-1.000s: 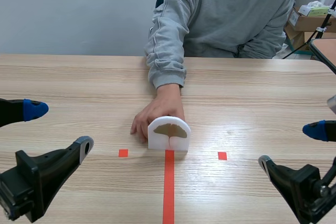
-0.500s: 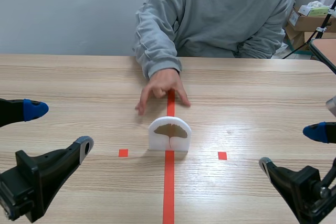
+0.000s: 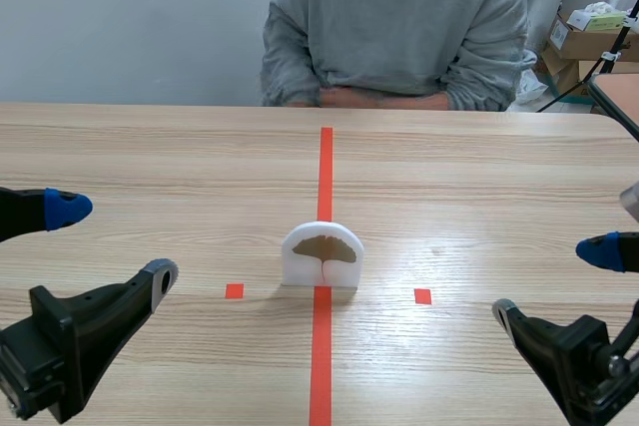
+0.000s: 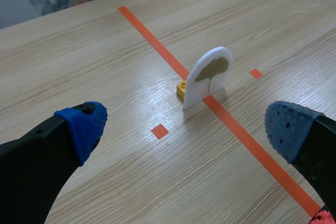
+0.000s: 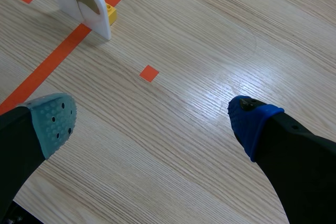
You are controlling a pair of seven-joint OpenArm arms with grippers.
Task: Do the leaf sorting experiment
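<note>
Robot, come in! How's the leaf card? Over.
Left fingers open, right fingers open, both short of the card. Card upright on the red line. Person's hands far off, nothing blocking.

Pale grey wall (image 3: 130, 17) behind a wooden table (image 3: 150, 147); cardboard boxes (image 3: 589, 42) beyond.

You have a pale wood-grain tabletop (image 3: 150, 157) in front of you. One white arched leaf card (image 3: 321, 254) stands upright on it, astride the long orange-red tape line. A small yellow block (image 4: 181, 89) sits against the card's far side, touching its foot. A small tape square lies on each side of the card.
</note>
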